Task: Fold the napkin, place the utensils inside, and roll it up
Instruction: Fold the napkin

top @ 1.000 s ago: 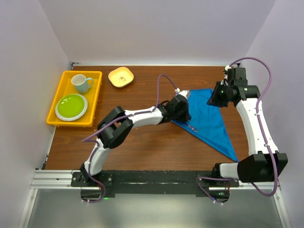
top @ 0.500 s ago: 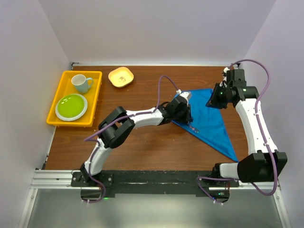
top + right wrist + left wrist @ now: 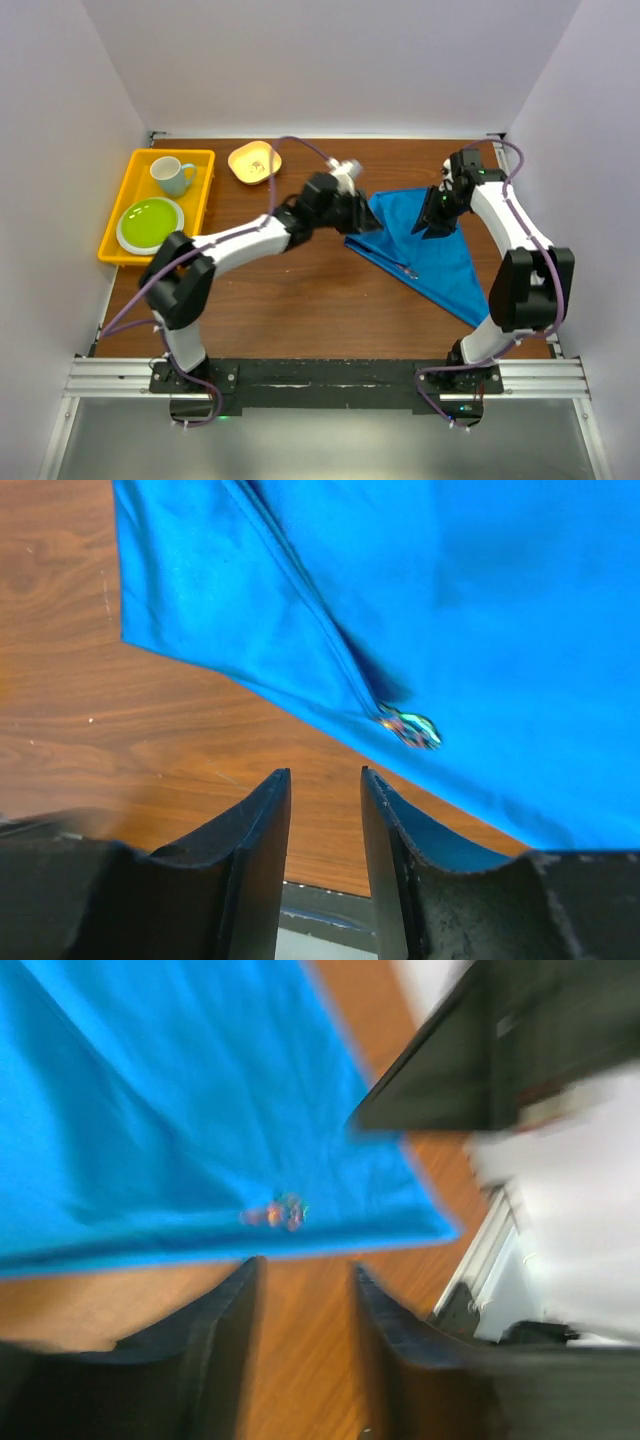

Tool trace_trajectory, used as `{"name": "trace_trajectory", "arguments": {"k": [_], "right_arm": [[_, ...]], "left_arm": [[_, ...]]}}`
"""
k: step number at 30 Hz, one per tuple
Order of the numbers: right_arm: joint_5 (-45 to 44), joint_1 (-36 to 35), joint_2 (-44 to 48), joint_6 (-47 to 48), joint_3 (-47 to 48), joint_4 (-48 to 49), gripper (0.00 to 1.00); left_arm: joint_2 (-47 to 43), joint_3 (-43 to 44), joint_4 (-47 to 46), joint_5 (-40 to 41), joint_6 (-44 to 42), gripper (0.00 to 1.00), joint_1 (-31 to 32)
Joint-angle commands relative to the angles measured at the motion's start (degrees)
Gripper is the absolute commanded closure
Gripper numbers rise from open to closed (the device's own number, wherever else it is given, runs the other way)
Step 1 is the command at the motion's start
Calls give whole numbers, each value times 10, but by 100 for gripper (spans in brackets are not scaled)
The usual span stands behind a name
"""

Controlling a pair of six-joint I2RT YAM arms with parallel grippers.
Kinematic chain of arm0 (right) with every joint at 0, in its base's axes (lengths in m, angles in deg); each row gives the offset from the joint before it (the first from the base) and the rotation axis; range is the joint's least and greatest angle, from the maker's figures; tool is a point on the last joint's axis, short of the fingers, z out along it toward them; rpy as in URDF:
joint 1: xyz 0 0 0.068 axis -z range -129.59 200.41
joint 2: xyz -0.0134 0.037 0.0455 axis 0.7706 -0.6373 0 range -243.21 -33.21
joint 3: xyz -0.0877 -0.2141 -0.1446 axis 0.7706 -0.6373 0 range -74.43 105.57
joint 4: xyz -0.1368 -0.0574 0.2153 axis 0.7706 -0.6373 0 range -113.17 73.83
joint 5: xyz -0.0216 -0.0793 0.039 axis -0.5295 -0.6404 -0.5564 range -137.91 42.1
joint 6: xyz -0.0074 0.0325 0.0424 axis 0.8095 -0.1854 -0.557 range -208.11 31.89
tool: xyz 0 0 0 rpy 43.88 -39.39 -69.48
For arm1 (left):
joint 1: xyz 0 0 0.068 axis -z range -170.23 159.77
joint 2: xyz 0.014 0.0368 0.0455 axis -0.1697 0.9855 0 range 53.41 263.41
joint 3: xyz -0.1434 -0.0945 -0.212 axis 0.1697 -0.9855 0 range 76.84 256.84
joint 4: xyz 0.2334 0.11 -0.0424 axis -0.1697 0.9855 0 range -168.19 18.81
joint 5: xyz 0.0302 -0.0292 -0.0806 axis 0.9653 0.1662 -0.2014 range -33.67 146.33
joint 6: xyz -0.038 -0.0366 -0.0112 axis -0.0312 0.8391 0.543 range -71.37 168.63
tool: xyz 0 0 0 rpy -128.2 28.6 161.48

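Observation:
The blue napkin (image 3: pixel 430 250) lies flat on the wooden table, folded into a triangle. An iridescent tip of the utensils (image 3: pixel 408 270) pokes out at its folded front edge; the rest is hidden under the cloth. My left gripper (image 3: pixel 362 221) hovers at the napkin's upper left edge, open with nothing between its fingers. In the left wrist view the napkin (image 3: pixel 180 1110) and the utensils' tip (image 3: pixel 275 1213) lie just beyond my left gripper (image 3: pixel 305 1270). My right gripper (image 3: pixel 430 226) hangs open over the napkin's upper right part. The right wrist view shows my right gripper (image 3: pixel 325 775) over bare wood, near the napkin (image 3: pixel 450 600) and the utensils' tip (image 3: pixel 410 727).
A yellow tray (image 3: pixel 205 200) at the far left holds a green plate (image 3: pixel 150 224) and a pale cup (image 3: pixel 172 175). A small orange bowl (image 3: pixel 254 161) sits beside it, left of my left arm. The right arm's black and white links (image 3: pixel 560 1160) fill the right of the left wrist view.
Both grippers have opened, and the left one has let go of the napkin. The left arm has swung back and to the left. The right arm has drawn inward over the napkin's upper corner.

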Motion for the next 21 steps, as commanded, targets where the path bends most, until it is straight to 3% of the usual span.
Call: {"name": "trace_trajectory", "arguments": {"k": [1,5,11,21], "right_arm": [[73,-27,-46,-15,-2,56,64],[60,-70,-82,-32,-5,77,71],[19,-71,-102,-10,-30,81,73],[11,-71,-111,-10,-85,111,72]], "left_arm": [[-21,-35,-73,-107,33,69,-101],[63,28,-58,-177,24,78,-117],[111,29,-114,-200,64,79,-114],[152,37,-97,-198,44,79,-104]]}}
